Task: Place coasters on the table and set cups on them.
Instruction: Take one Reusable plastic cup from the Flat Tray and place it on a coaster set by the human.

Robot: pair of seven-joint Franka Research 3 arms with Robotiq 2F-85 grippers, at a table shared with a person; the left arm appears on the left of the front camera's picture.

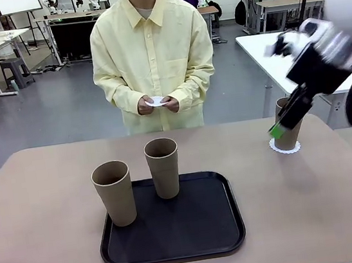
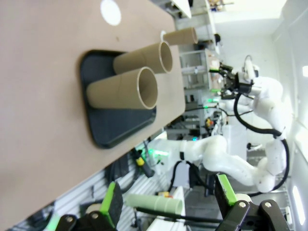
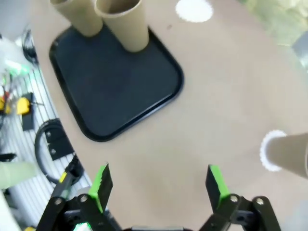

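Two tan cups [image 1: 114, 193] [image 1: 163, 167] stand upright on the black tray [image 1: 195, 229]. A third cup [image 1: 288, 136] stands on a white lacy coaster [image 1: 284, 147] at the table's [image 1: 46, 233] right side. My right gripper [image 1: 278, 129] hangs open just in front of that cup; in the right wrist view my right gripper [image 3: 159, 185] holds nothing and the cup [image 3: 288, 154] on its coaster [image 3: 265, 151] lies outside the fingers. Another coaster [image 3: 194, 9] lies on the table beyond the tray. The person holds a coaster [image 1: 156, 101] in both hands. My left gripper [image 2: 168, 197] is open and empty.
The tray [image 3: 115, 82] takes up the table's middle, with bare tabletop to its left and right. The person stands at the far edge. Racks with cables [image 3: 29, 110] run along the robot's side. A white table [image 1: 270, 54] stands behind at the right.
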